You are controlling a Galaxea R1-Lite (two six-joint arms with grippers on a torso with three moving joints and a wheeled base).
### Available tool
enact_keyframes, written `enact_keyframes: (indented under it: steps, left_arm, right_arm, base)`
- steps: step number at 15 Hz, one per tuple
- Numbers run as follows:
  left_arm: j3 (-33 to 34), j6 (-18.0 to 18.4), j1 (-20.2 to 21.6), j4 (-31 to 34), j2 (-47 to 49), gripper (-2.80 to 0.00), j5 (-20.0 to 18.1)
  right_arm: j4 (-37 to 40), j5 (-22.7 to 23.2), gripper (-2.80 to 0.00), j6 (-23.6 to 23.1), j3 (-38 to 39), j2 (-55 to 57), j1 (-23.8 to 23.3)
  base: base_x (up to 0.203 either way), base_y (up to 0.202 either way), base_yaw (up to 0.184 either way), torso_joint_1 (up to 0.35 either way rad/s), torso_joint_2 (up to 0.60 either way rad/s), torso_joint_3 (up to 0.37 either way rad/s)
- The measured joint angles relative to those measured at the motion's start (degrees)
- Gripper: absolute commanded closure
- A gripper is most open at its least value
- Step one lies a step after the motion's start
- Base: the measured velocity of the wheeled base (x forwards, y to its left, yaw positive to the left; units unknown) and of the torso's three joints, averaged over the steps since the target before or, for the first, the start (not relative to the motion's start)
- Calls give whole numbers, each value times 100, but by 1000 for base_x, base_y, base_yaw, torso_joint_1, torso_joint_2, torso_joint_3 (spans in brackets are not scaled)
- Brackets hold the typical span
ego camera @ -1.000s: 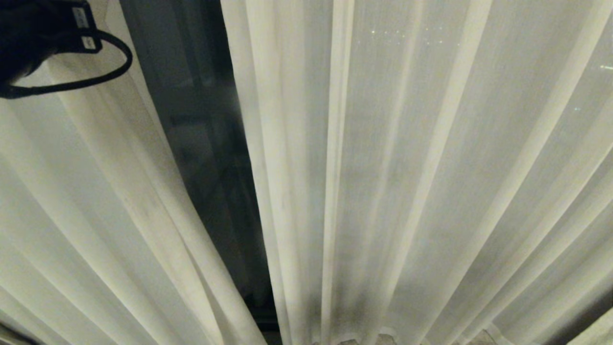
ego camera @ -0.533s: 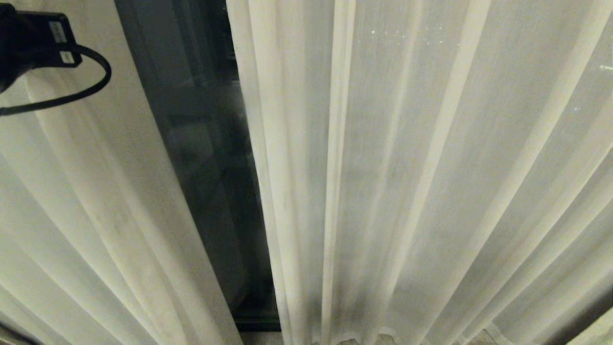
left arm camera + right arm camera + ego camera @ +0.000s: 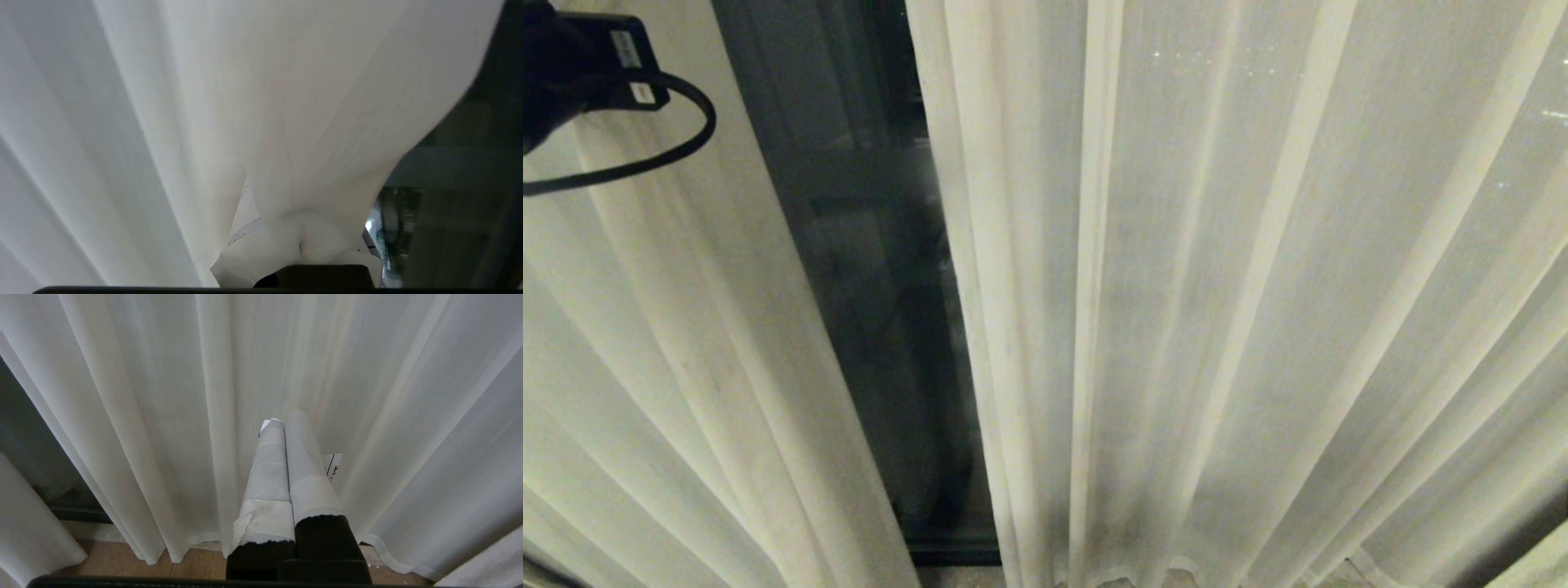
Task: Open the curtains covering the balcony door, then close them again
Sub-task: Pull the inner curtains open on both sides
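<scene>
Two curtains [image 3: 1217, 327] parted; left gripper [image 3: 302, 245] clamps one (right gripper [image 3: 286, 428] closed, empty); wood floor [image 3: 135, 567].

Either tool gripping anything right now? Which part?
The left tool is shut on the inner edge of the left cream woven curtain panel, fabric bunched between its fingers. The right tool is shut, empty, parked facing the right panel.

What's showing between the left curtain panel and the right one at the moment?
In the head view, the dark glass of the balcony door fills the gap between the left curtain panel and the right curtain panel; nothing else hangs there.
</scene>
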Motion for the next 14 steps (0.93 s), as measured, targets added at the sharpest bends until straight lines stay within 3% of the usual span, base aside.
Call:
enact_keyframes:
  steps: [14]
  left_arm:
    - [46,11,-9,6,-22,0,18]
  right_arm:
    - [0,0,0,2,0,0,0]
  base:
    - [0,186,1,3,2,3]
